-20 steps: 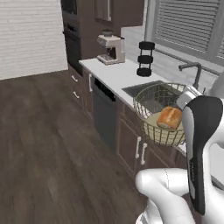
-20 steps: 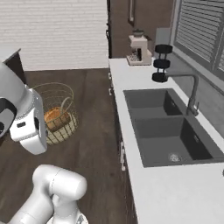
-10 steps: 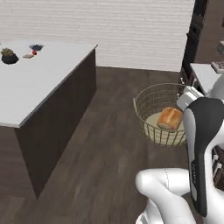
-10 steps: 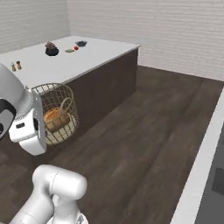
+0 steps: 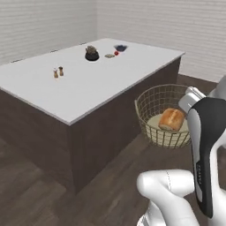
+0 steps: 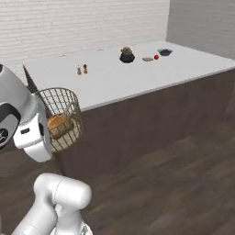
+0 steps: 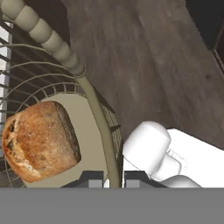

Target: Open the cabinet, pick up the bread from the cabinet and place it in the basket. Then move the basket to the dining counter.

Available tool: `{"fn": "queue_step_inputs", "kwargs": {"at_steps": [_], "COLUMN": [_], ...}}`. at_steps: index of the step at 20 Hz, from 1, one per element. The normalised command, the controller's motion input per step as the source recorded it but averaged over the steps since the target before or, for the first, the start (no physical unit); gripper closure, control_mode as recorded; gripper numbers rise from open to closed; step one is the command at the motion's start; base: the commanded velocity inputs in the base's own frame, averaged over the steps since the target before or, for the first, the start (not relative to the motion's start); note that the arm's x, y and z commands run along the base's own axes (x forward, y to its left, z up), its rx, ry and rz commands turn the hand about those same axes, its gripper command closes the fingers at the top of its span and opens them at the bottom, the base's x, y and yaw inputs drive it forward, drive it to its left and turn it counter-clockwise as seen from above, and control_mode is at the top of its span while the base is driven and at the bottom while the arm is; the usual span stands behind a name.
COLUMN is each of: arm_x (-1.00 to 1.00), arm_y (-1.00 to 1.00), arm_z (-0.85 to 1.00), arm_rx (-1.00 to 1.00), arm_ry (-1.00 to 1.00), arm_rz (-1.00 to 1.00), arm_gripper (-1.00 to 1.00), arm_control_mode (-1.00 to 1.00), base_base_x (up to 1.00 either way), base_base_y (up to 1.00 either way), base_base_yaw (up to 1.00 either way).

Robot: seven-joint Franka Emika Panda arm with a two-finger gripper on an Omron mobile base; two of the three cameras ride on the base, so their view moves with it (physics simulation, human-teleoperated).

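My gripper point(image 7: 108, 177) is shut on the rim of the wire basket point(image 7: 94, 105), one finger on each side of the wire. The basket point(image 5: 152, 103) hangs in the air, off the floor, just beside the corner of the dining counter point(image 5: 88, 84). The golden-brown bread point(image 7: 39, 140) lies on the basket's beige base; it is also seen in the left base view point(image 5: 171, 119) and in the right base view point(image 6: 58, 124). From the right side the basket point(image 6: 64, 98) hangs in front of the dining counter point(image 6: 137, 75), partly behind my arm. The cabinet is out of view.
On the white top stand two small shakers point(image 5: 58, 72), a dark pot point(image 5: 91, 54), a blue bowl point(image 5: 120, 47) and a small red thing point(image 5: 116, 53). Dark wooden floor point(image 6: 183, 183) lies around the island. White brick walls stand behind it.
The whole picture has swung from the sink worktop to the island, so the base has moved. The basket with the bread stays in my grip at the same place relative to the arm.
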Motion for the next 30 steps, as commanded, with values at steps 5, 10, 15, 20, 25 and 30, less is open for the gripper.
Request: {"fn": "queue_step_inputs", "kwargs": {"at_steps": [5,10,15,20,25,30], "arm_x": [0.00,0.00,0.00,0.00,0.00,0.53], "arm_y": [0.00,0.00,0.00,0.00,0.00,-0.07], "arm_z": [0.00,0.00,0.00,0.00,0.00,-0.15], "arm_rx": [0.00,0.00,0.00,0.00,0.00,0.05], "arm_ry": [0.00,0.00,0.00,0.00,0.00,0.00], "arm_rz": [0.00,0.00,0.00,0.00,0.00,0.16], "arm_gripper": [1.00,1.00,1.00,1.00,1.00,1.00], "arm_control_mode": [1.00,1.00,1.00,1.00,1.00,-1.00], "base_base_x": [1.00,0.89,0.76,0.85,0.54,0.28], "base_base_y": [-0.48,-0.53,-0.15,-0.08,-0.12,-0.02], "base_base_yaw": [0.53,0.41,0.35,0.33,0.30,0.10]}}
